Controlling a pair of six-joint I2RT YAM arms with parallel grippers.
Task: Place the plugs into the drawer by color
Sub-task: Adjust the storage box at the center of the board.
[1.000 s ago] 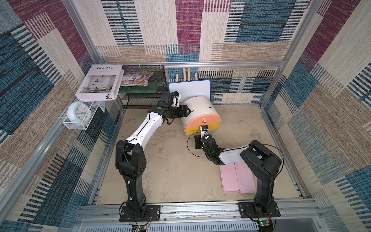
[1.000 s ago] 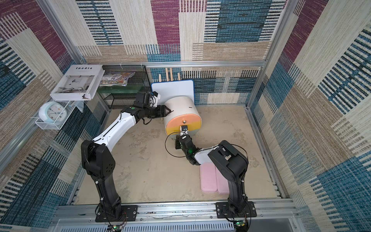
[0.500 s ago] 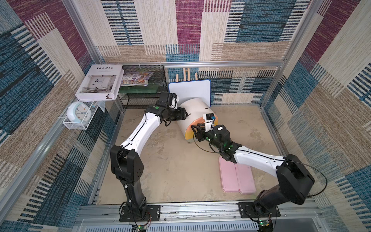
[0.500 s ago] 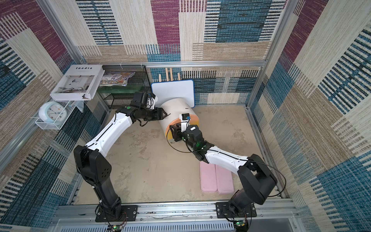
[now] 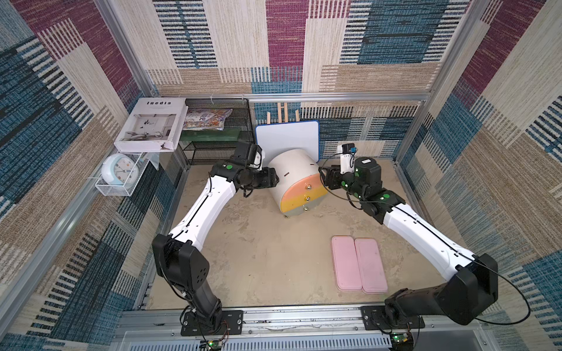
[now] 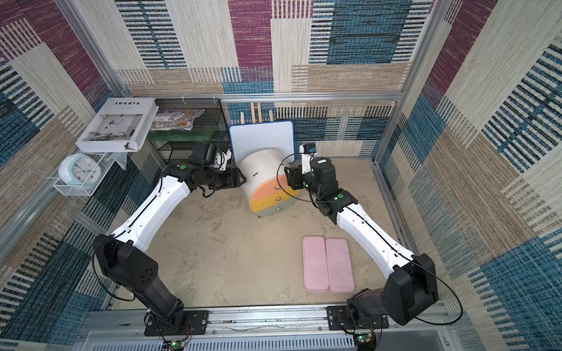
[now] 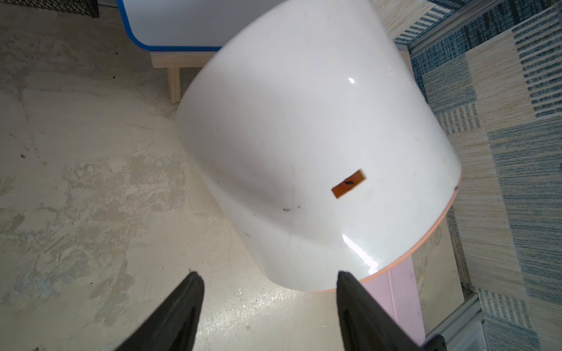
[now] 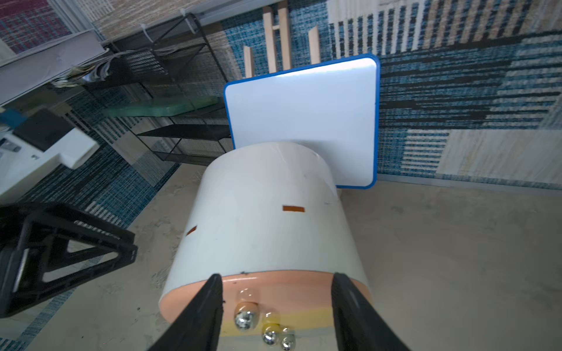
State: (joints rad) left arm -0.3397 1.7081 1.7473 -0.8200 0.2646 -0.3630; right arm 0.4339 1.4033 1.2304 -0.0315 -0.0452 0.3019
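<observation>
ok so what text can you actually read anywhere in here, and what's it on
"Inedia": on the cover of the white book in the back corner.
Print on the colourful magazine beside it: too blurred to read.
Numerals on the clock: too small to read.
No text visible on the drawer cabinet, pink trays or whiteboard.

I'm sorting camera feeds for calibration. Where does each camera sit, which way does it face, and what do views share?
Both top views: high over the robot, looking down on the drawer, left arm and right arm whole, left gripper and right gripper flanking it.
Left wrist: on the left arm, facing the drawer's white side; own fingertips apart.
Right wrist: on the right arm, facing its front and knobs; own fingertips apart.
Shared: all show the drawer and whiteboard.
</observation>
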